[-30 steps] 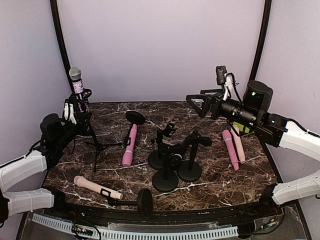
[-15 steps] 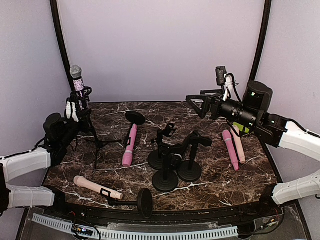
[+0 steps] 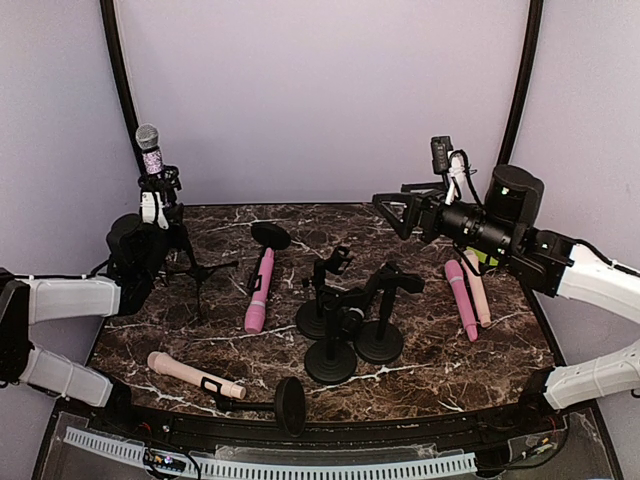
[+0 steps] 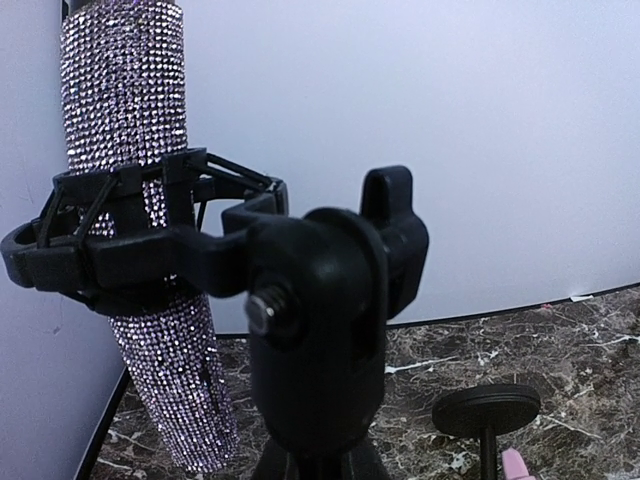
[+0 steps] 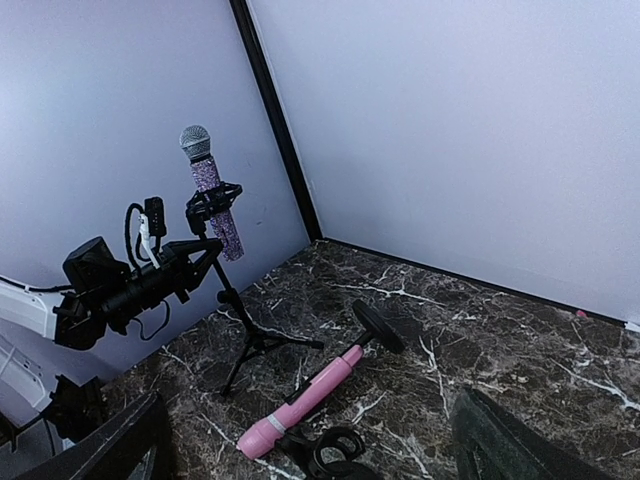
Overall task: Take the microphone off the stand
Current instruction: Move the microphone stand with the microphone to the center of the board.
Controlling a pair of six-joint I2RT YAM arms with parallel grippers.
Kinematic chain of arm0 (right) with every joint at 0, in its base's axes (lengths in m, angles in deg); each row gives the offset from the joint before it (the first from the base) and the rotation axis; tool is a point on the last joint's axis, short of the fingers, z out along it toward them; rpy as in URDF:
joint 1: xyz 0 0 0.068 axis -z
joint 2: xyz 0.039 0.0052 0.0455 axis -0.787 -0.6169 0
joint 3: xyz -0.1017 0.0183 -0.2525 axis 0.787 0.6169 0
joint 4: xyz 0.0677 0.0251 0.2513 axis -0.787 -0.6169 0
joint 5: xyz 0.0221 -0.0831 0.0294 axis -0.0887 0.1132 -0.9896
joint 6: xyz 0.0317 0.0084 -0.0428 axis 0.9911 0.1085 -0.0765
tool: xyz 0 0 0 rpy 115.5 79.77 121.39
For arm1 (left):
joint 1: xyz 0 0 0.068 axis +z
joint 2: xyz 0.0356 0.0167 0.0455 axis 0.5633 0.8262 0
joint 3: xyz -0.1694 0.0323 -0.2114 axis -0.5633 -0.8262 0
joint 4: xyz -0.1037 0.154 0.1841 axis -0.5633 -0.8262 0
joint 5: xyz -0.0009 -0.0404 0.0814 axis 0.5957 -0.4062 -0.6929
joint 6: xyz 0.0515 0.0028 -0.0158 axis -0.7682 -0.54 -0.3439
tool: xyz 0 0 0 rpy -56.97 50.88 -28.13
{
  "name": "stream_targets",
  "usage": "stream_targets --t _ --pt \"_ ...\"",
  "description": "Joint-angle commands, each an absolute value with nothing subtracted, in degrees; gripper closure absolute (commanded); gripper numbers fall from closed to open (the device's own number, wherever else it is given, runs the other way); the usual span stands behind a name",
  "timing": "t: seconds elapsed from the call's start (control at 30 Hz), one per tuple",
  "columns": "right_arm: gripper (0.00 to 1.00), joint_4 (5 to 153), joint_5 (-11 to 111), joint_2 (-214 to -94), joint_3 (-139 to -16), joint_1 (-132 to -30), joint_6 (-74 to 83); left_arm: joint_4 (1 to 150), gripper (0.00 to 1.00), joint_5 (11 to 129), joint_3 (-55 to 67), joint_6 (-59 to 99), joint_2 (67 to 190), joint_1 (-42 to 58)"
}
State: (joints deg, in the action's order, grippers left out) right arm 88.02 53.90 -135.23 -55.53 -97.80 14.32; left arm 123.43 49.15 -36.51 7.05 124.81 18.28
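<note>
Since a second ago the left arm has pulled back toward the far left corner, its fingers have closed, and the microphone's head sits higher. The purple rhinestone-covered microphone [image 4: 125,100] with a silver mesh head stands nearly upright, seated in the clip of the black tripod stand [image 4: 315,330] over the table's far left corner. The left gripper [image 5: 207,254] has its fingers clamped on the stand's pole just below the clip. The right gripper [image 3: 392,208] hovers well apart at the right, fingers [image 5: 125,445] spread wide and empty. On the dark marble table [image 3: 480,350] lie a pink microphone [image 3: 258,292], a cluster of black round-base stands [image 3: 335,330], two more pink microphones [image 3: 468,295] at right and a pale microphone [image 3: 185,372] near the front edge.
</note>
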Motion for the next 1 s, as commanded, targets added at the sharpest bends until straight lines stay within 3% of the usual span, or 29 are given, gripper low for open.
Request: stream_targets --t 0.0,0.53,0.97 --pt "0.01 89.3 55.0 -133.6 -54.1 -98.1 14.5 133.1 1.00 44.9 -31.4 7.4 127.1 15.0" --pt "0.01 89.1 56.5 -131.8 -52.5 -98.1 15.8 131.1 0.99 46.3 -29.2 8.7 133.7 11.7" --pt "0.01 89.3 57.2 -130.2 -51.3 -98.1 16.0 126.4 0.57 51.2 -33.7 10.3 128.0 11.7"
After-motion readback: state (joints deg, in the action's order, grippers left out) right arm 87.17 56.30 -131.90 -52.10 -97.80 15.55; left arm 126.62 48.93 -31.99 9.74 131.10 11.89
